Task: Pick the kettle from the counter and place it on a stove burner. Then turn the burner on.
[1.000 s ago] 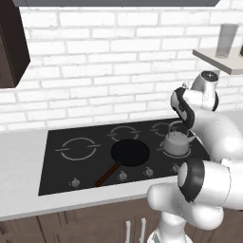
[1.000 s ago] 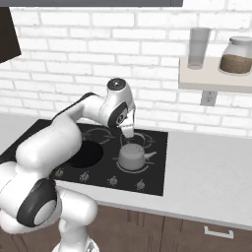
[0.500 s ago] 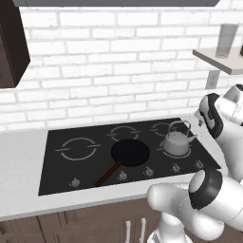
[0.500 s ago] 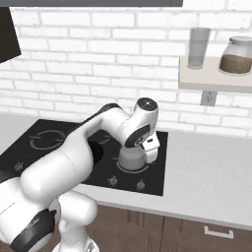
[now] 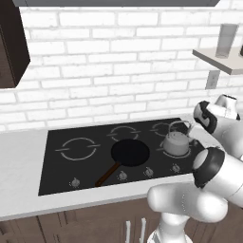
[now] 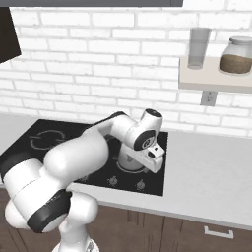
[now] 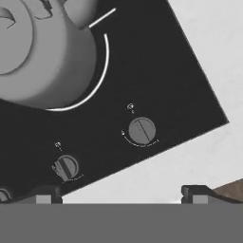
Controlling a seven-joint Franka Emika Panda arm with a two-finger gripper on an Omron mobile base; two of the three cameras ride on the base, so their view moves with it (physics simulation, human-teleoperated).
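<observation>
The silver-grey kettle stands upright on the right front stove burner, apart from the gripper. Its body sits inside the thin broken ring of that burner. In the right base view the kettle is partly hidden behind my hand. My gripper is open, with nothing between its fingers, and hovers over the cooktop's front right edge. Just ahead of it are two round knobs. The pale grey counter lies beyond the glass edge.
A black long-handled frying pan sits on the middle of the black cooktop. More knobs line its front edge. A wall shelf holds a glass and a jar. Counter stretches to the right.
The hand has left the spot above the kettle's handle, swung right and forward, and come down over the front knobs. The kettle has stayed on its burner.
</observation>
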